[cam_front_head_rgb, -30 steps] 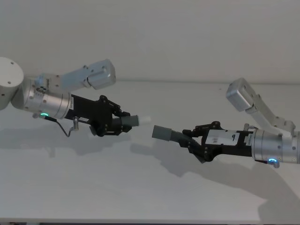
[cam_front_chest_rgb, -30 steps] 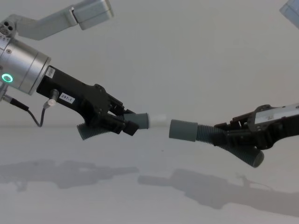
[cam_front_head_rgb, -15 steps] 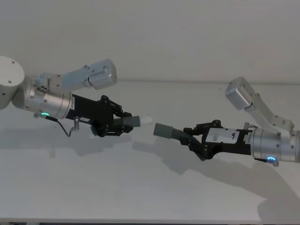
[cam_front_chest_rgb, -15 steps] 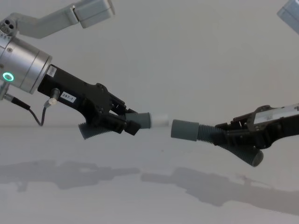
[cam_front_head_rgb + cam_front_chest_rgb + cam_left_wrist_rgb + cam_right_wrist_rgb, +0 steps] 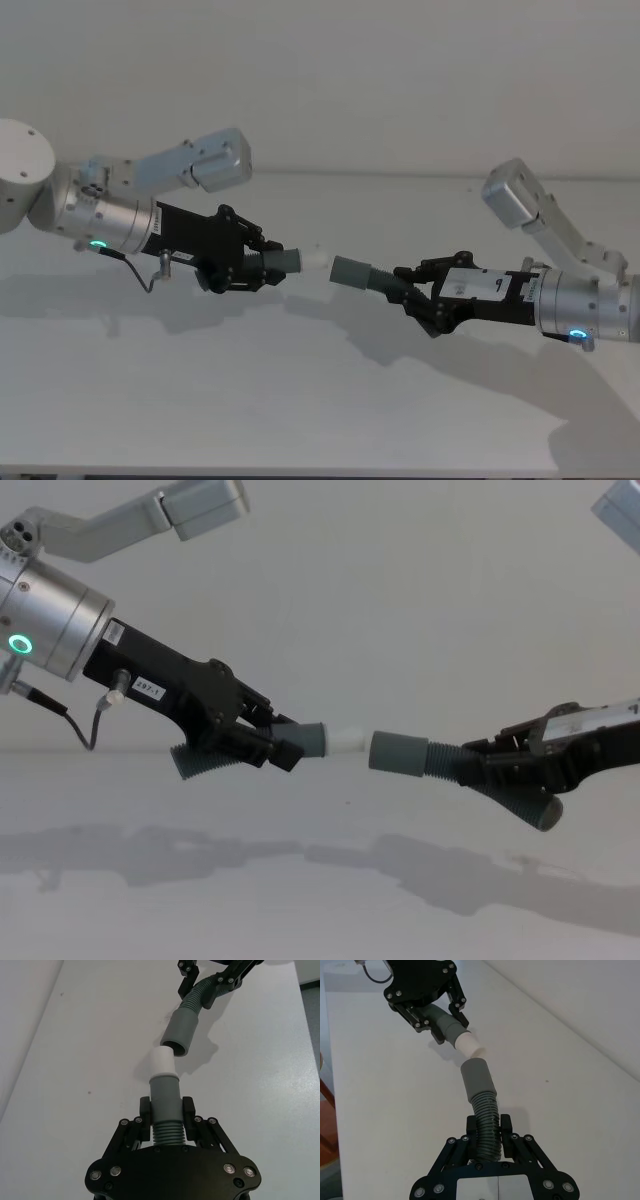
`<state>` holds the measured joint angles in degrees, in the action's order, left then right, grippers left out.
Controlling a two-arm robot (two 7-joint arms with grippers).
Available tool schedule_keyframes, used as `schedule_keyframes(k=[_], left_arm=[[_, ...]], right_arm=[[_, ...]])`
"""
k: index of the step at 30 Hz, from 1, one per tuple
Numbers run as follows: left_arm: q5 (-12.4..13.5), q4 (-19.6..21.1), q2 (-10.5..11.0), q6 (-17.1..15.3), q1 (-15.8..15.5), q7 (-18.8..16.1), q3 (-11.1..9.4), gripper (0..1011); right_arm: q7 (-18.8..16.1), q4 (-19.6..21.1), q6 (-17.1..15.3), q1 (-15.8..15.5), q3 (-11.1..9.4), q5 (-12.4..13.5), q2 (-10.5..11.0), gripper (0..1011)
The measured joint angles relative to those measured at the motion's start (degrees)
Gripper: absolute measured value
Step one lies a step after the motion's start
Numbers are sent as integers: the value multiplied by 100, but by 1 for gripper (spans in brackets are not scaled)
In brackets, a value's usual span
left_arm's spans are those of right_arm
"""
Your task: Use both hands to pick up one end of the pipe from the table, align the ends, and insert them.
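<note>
Both pipe pieces are held above the white table (image 5: 300, 400). My left gripper (image 5: 252, 266) (image 5: 268, 742) (image 5: 166, 1110) is shut on the smooth grey collar of the piece with the white tip (image 5: 316, 259) (image 5: 345, 741) (image 5: 162, 1062). My right gripper (image 5: 412, 294) (image 5: 478, 767) (image 5: 489, 1127) is shut on the ribbed section of the other piece, whose smooth grey collar (image 5: 350, 271) (image 5: 397, 753) (image 5: 476, 1077) faces the white tip. The two ends point at each other with a small gap between them. In the left wrist view the white tip sits just at the collar's open mouth.
The table's back edge meets a plain white wall (image 5: 400, 80). Shadows of both arms lie on the table below them. A brown wooden piece (image 5: 325, 1095) shows off the table's edge in the right wrist view.
The two grippers have shifted slightly to the right, the sideways gap between white tip and grey collar staying about the same. The right gripper's piece has moved slightly more into line with the tip.
</note>
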<state>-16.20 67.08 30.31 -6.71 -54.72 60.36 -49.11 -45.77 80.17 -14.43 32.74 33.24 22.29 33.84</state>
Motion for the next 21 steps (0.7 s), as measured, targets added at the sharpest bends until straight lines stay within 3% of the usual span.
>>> schedule_keyframes(k=[21], left_arm=[[-64,-201,-120,35,-118,46,-137,365]], right_arm=[[28,-115,42,80,45,154,-35,279]])
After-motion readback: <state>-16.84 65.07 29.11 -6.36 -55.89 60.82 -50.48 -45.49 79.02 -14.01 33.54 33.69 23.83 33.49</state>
